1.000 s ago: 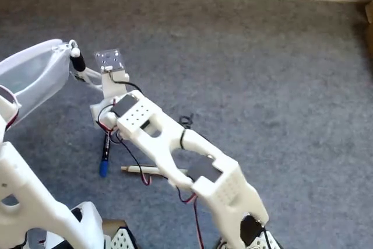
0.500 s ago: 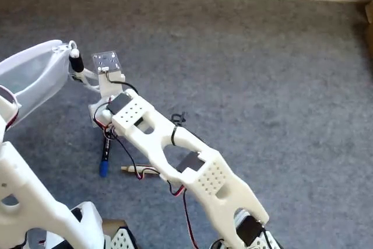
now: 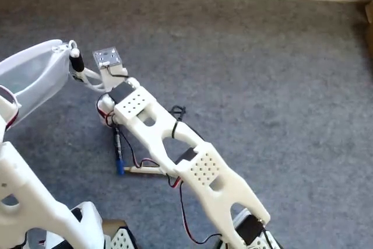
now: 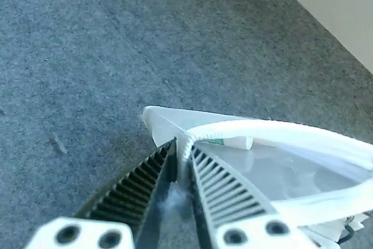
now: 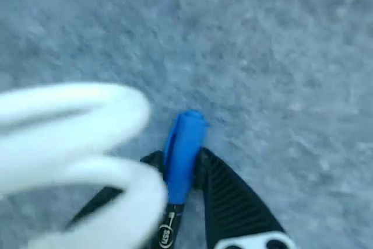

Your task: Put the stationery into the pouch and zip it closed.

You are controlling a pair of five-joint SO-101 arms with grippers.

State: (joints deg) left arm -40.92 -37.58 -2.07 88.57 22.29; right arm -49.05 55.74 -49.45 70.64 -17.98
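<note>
My left gripper (image 4: 182, 155) is shut on the rim of the translucent white pouch (image 4: 262, 161), holding it up with its mouth open. In the high view the pouch (image 3: 32, 77) hangs at the far left. A white item with a green label (image 4: 230, 141) lies inside it. My right gripper (image 5: 178, 158) is shut on a pen with a blue cap (image 5: 183, 138), and the pouch's white strap loop is close beside it. From above, the pen (image 3: 119, 153) hangs under the right arm (image 3: 137, 109), blue end toward the table's front. A wooden pencil (image 3: 143, 169) lies on the carpet below the arm.
Grey carpet (image 3: 268, 74) covers the table, open to the right and at the back. A white strap loop with a black piece hangs from the pouch's right end. Loose wires (image 3: 178, 112) trail along the right arm. The left arm's base (image 3: 35, 208) fills the near left corner.
The right arm has swung slightly to the right. The pen's blue end has shifted right with it, toward the pencil. The pouch and left arm have stayed still.
</note>
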